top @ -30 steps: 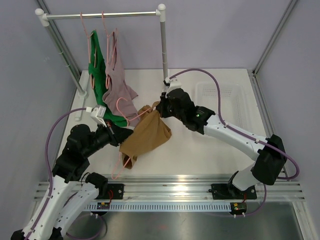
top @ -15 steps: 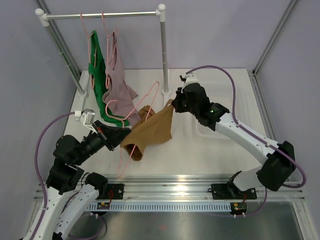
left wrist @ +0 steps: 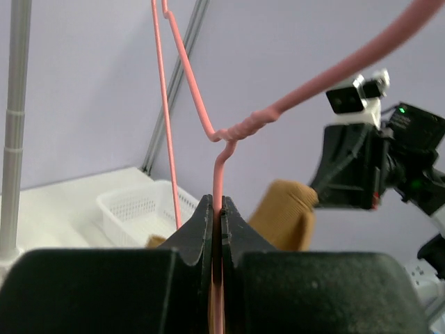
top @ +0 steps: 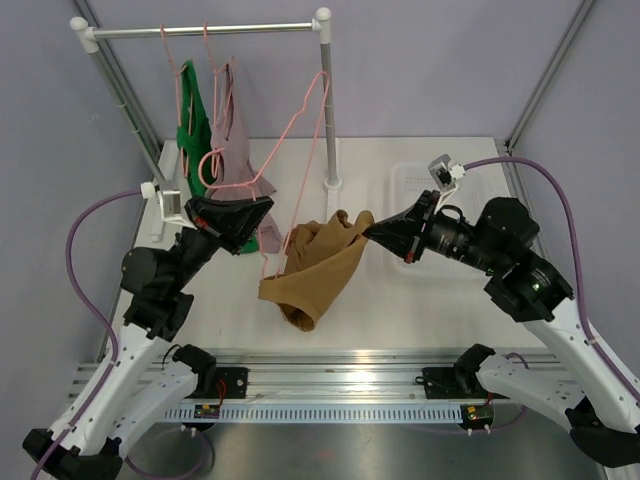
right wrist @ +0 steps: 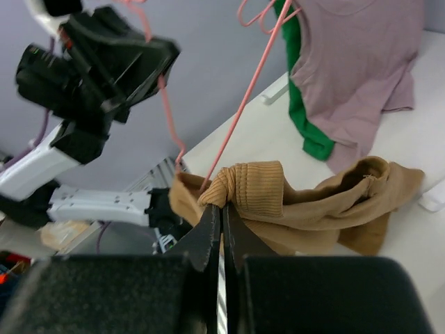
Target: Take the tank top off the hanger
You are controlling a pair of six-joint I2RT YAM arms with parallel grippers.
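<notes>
Jaws on the left gripper [left wrist: 215, 209] are pinching tight on the thin wire of the pink hanger [left wrist: 243, 129], just below the twist at its neck, and the hanger is tilting up and away from the tabletop [top: 420, 310]. Jaws on the right gripper [right wrist: 221, 212] are clamping a bunched, ribbed edge of the tan tank top [top: 320, 265], with no gap showing between them.

The tank top is hanging in the air between the two arms, its bulk sagging toward the tabletop, while the right gripper is holding its upper end out to the right. In the right wrist view, one run of the hanger's wire is passing into the fabric right beside the gripped fold, so the top is probably looped on the hanger there, though the folds are hiding the exact path.

Behind, a green garment [top: 190, 120] and a mauve one [top: 232, 140] are hanging from the rail [top: 200, 30]. A white basket [top: 440, 185] is sitting on the tabletop behind the right arm.
</notes>
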